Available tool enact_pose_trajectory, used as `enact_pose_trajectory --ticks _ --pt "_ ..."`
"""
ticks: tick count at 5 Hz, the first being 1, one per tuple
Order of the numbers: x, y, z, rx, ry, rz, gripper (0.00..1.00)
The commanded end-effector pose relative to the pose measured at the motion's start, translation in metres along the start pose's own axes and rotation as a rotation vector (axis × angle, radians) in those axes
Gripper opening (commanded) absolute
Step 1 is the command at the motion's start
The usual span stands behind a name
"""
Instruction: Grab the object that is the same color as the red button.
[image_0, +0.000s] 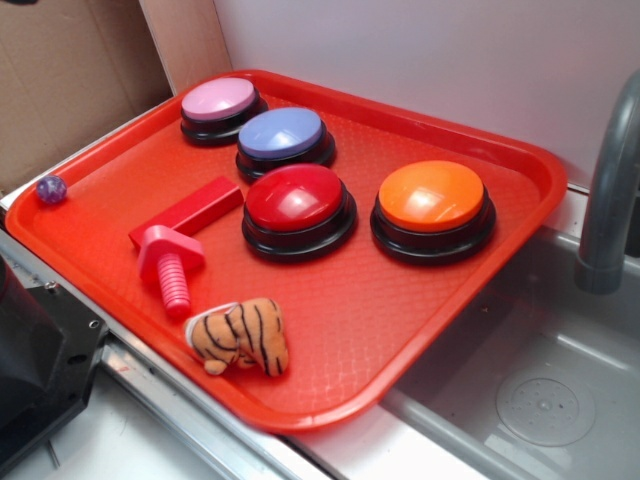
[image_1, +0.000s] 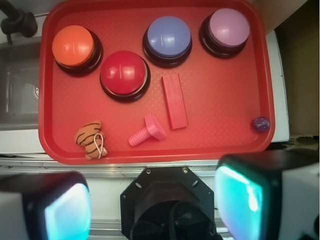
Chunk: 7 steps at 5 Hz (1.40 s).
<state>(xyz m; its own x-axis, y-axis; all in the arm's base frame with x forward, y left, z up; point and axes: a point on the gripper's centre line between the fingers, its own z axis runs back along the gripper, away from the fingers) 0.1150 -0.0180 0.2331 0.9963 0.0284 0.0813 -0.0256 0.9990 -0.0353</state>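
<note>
A small red bar-shaped block (image_0: 188, 212) lies flat on the red tray (image_0: 420, 300), just left of the red button (image_0: 297, 204). In the wrist view the block (image_1: 174, 101) sits to the right of the red button (image_1: 124, 75), on the tray (image_1: 220, 100). My gripper (image_1: 155, 205) is open and empty, high above the near edge of the tray, over the robot's black base. Its two fingers (image_1: 240, 197) frame the bottom of the wrist view. The gripper does not show in the exterior view.
A pink toy bolt (image_0: 170, 262) lies beside the block. Orange (image_0: 432, 205), blue (image_0: 284, 138) and pink (image_0: 222, 106) buttons, a striped tiger toy (image_0: 240, 336) and a small purple ball (image_0: 51, 189) share the tray. A sink with a grey faucet (image_0: 610, 190) is at right.
</note>
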Motion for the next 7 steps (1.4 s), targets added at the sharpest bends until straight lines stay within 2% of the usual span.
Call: enact_pose_trajectory --ticks 1,4,5,6,7 --pt "0.019 0.007 -0.035 -0.007 -0.032 -0.101 1.0" --pt "0.046 0.028 -0.105 -0.009 -0.082 -0.173 1.0" --pt "0.05 0.038 -0.128 -0.023 -0.073 -0.191 1.0" --pt "0.054 0.045 -0.149 -0.006 -0.092 -0.185 1.0" --pt "0.06 0.047 -0.171 -0.007 -0.083 -0.196 1.0"
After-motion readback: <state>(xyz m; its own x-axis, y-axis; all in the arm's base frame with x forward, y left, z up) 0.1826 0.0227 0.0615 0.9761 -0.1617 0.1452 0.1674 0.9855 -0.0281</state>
